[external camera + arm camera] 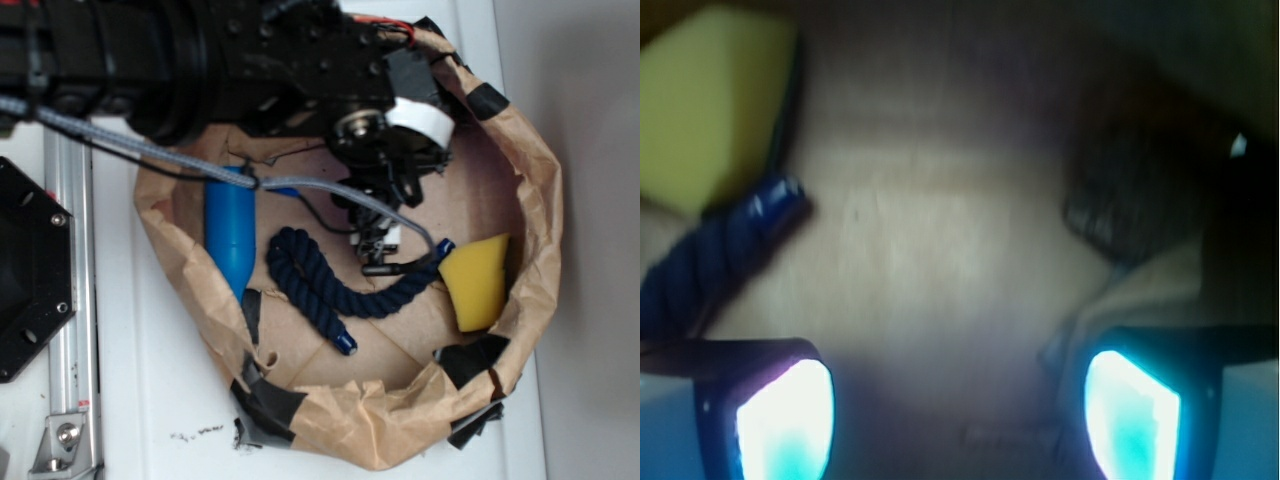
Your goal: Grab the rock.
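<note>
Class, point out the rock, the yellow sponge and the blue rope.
rock (1120, 205), wrist view, middle of its dark blurred body.
yellow sponge (477, 280), exterior view, centre of its top face.
blue rope (300, 275), exterior view, middle of its curve.

The claw (958, 420) stands open, its two glowing pads (785, 425) at the bottom edge with bare brown paper (940, 240) between them. Ahead and right of the claw sits the rock (1120, 195), blurred and dark. Ahead and left lies the yellow sponge (710, 110), with a dark blue rope end (735, 240) just beside it.
</note>
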`<state>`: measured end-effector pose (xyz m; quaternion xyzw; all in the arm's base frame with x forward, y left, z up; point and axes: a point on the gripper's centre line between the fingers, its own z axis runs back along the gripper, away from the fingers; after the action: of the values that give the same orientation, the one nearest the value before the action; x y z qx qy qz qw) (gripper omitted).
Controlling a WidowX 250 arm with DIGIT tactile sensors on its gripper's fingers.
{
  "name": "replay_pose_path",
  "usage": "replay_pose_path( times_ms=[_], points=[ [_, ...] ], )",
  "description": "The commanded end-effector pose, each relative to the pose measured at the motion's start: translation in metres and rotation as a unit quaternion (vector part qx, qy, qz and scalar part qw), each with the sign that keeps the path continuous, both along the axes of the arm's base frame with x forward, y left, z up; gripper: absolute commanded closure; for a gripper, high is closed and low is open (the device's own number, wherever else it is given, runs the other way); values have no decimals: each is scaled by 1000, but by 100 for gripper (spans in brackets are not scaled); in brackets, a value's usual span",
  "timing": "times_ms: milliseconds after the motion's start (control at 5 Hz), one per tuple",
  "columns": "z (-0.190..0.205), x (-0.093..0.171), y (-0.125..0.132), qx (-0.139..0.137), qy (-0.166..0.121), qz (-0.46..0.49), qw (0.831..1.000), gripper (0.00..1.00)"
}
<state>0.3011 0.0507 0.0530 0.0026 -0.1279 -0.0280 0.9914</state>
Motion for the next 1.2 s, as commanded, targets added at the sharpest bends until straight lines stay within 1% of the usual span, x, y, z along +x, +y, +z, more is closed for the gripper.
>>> replay_pose_path(
  times_ms=[0,200,400,600,800,1000],
  points=[
    [27,20,24,21,-51,38,998,0],
    [29,23,32,32,-64,53,996,0],
    [33,30,38,48,-98,75,991,0],
    [29,34,43,71,-104,82,989,0],
    [23,35,40,67,-116,74,988,0],
    [17,40,41,72,-126,53,988,0]
  ],
)
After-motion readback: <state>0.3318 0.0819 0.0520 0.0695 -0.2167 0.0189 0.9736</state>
